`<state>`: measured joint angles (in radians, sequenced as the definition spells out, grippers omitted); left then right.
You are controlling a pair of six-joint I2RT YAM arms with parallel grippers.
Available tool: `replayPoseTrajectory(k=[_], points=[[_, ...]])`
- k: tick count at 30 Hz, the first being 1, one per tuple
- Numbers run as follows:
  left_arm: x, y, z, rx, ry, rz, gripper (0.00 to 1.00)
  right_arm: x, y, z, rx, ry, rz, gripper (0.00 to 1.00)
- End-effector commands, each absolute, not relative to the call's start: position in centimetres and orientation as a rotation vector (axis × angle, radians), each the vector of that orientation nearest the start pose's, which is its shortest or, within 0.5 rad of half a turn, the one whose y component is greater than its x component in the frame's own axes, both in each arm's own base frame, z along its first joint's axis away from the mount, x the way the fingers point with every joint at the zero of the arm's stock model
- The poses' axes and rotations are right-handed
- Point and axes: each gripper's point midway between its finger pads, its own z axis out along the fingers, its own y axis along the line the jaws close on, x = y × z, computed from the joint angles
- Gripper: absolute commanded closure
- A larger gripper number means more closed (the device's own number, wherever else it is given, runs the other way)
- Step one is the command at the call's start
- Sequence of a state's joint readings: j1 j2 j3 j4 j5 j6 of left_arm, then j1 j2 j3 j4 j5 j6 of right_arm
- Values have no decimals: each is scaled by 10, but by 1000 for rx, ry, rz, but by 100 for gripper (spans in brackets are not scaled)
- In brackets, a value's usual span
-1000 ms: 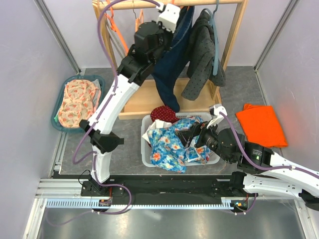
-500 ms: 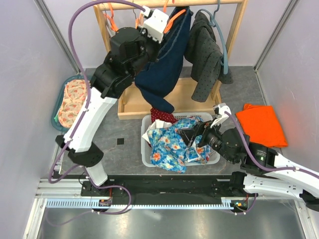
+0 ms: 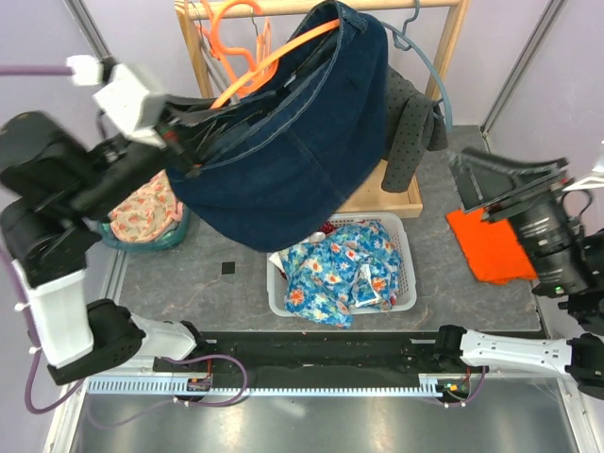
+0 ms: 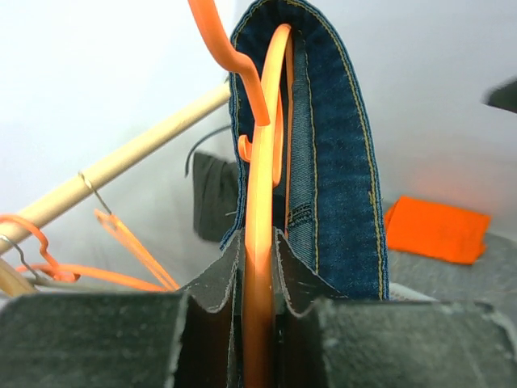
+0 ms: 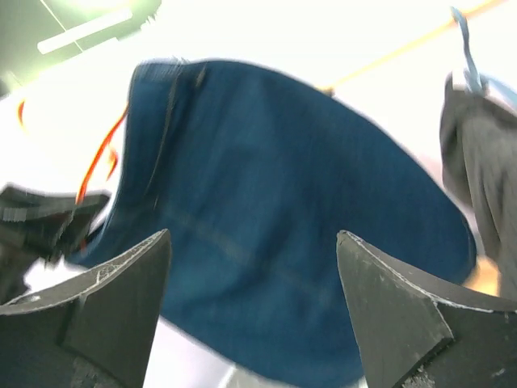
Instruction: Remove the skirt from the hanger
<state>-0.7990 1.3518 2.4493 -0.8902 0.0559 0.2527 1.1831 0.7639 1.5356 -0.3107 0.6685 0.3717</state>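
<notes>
The skirt [image 3: 293,151] is dark blue denim and hangs on an orange hanger [image 3: 274,58], held high and close to the top camera. My left gripper [image 3: 203,127] is shut on the hanger's shoulder arm. In the left wrist view the orange hanger [image 4: 260,202] runs straight up between the jaws of the left gripper [image 4: 258,275], with the skirt's waistband [image 4: 339,162] looped over its top. My right gripper [image 3: 472,184] is raised at the right, open and empty. In the right wrist view the right gripper [image 5: 252,236] faces the skirt [image 5: 283,218] without touching it.
A white basket [image 3: 276,283] of blue floral clothes sits below the skirt. An orange cloth [image 3: 495,250] lies at the right, and a teal basin [image 3: 175,231] of peach fabric at the left. On the wooden rack [image 3: 451,47] hang a grey dotted garment [image 3: 411,132] and spare orange hangers [image 3: 226,24].
My left arm has swung the hanger and skirt up and to the left, off the rail and toward the camera. My right arm rose from the basket to the right side.
</notes>
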Motion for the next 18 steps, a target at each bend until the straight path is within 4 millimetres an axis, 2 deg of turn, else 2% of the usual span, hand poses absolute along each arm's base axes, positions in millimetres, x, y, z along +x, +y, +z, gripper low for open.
replayPoseTrajectory(k=[1, 2, 3, 4, 5, 6, 7, 8, 10, 14, 18], points=[[152, -201, 655, 780, 1029, -660, 98, 161, 145, 609, 60, 1195, 942, 10], [149, -201, 654, 786, 1031, -671, 98, 162, 147, 616, 55, 1179, 943, 9], [150, -202, 651, 791, 1043, -675, 98, 167, 163, 617, 31, 1192, 934, 9], [151, -204, 648, 795, 1056, -677, 98, 163, 162, 632, 28, 1163, 956, 9], [153, -205, 642, 800, 1073, -678, 98, 169, 179, 631, -3, 1184, 937, 9], [154, -207, 639, 805, 1081, -681, 98, 169, 178, 641, 2, 1167, 940, 9], [156, -210, 634, 813, 1097, -683, 98, 170, 183, 642, -8, 1167, 933, 9], [156, -210, 631, 819, 1106, -683, 98, 176, 194, 639, -26, 1184, 904, 8], [160, -211, 625, 813, 1131, -673, 98, 180, 195, 642, -20, 1185, 880, 8], [164, -211, 615, 822, 1163, -660, 98, 187, 197, 635, -23, 1202, 824, 7], [165, -212, 613, 821, 1172, -665, 98, 194, 197, 624, -13, 1231, 764, 6]])
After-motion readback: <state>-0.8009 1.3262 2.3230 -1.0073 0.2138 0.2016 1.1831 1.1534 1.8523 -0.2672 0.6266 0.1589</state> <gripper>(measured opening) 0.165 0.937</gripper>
